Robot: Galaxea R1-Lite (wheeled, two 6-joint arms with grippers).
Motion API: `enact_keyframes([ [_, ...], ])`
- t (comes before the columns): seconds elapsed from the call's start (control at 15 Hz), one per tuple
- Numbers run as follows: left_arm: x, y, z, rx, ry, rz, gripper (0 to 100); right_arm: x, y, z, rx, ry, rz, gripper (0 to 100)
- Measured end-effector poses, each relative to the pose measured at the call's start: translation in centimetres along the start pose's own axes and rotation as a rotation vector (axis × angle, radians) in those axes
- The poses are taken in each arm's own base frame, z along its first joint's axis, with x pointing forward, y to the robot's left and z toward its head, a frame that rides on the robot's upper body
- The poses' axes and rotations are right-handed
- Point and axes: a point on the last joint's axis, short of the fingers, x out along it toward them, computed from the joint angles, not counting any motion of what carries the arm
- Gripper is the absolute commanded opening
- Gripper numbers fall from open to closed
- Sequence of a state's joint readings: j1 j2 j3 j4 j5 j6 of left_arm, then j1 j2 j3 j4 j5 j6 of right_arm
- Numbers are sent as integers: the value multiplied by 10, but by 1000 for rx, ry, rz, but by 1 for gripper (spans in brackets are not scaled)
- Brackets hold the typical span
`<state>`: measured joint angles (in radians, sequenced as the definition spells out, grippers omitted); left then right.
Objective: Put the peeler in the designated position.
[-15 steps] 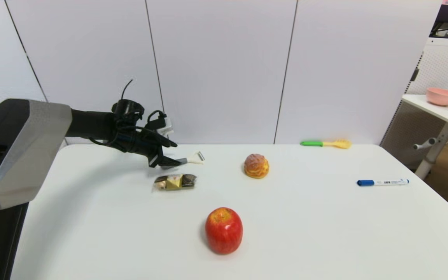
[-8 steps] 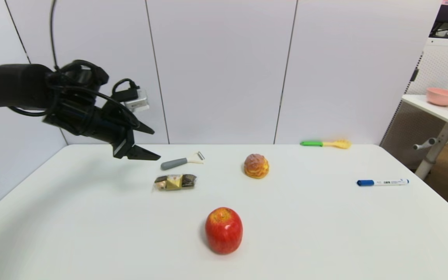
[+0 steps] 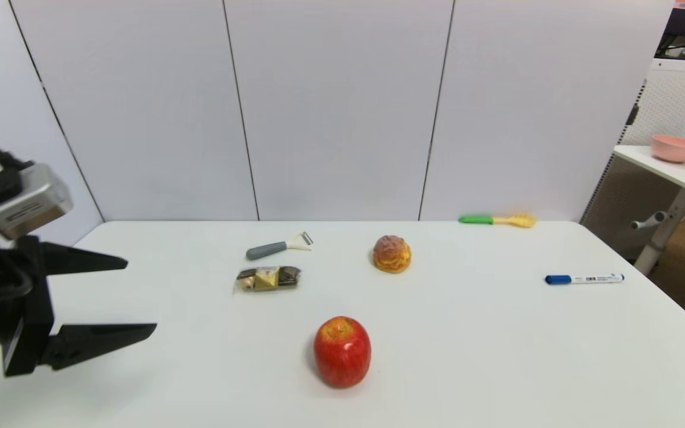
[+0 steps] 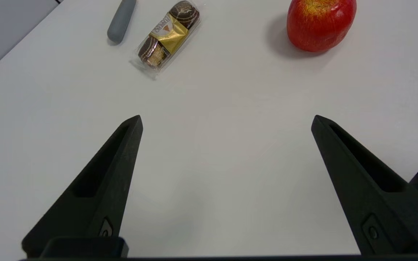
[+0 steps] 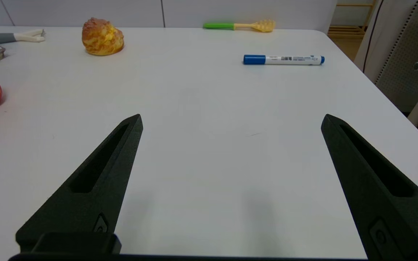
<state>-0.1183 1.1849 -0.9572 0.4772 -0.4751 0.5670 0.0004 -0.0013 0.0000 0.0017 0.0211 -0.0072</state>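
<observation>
Nearest to us, our left gripper (image 3: pixel 134 294) hangs at the table's left edge with its fingers spread wide and nothing between them, well apart from everything; our right gripper (image 5: pixel 230 119) is low over bare table on the right side, out of the head view, jaws just as wide and empty. Just ahead stands the red apple (image 3: pixel 342 352), alone in the middle. Beyond it on the left lies the wrapped chocolate pack (image 3: pixel 267 277), and just behind that, close but apart, there's the peeler (image 3: pixel 279 246), flat on the white table (image 3: pixel 467 333), grey handle towards our left, cream forked head and blade towards the pastry (image 3: pixel 392 254). We judge it light and rigid, the thick handle the obvious place to pinch, mid-length and across its width; the thin blade end looks awkward and worth leaving alone. Off right sits the blue-capped marker (image 3: pixel 584 278), and farthest back, by the wall, the green-handled yellow utensil (image 3: pixel 498 220)
</observation>
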Motion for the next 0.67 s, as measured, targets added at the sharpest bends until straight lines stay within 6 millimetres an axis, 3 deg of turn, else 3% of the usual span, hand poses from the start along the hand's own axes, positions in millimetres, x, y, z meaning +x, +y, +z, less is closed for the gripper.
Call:
enact_keyframes([
  [0.13, -21, -29, -29, -62, -91, 115, 100, 0, 0, 0, 0, 0, 0, 100],
  [0.33, -37, -62, -70, -115, -257, 313, 100, 0, 0, 0, 0, 0, 0, 100],
  [0.67, -61, -91, -96, -108, -569, 490, 100, 0, 0, 0, 0, 0, 0, 100],
])
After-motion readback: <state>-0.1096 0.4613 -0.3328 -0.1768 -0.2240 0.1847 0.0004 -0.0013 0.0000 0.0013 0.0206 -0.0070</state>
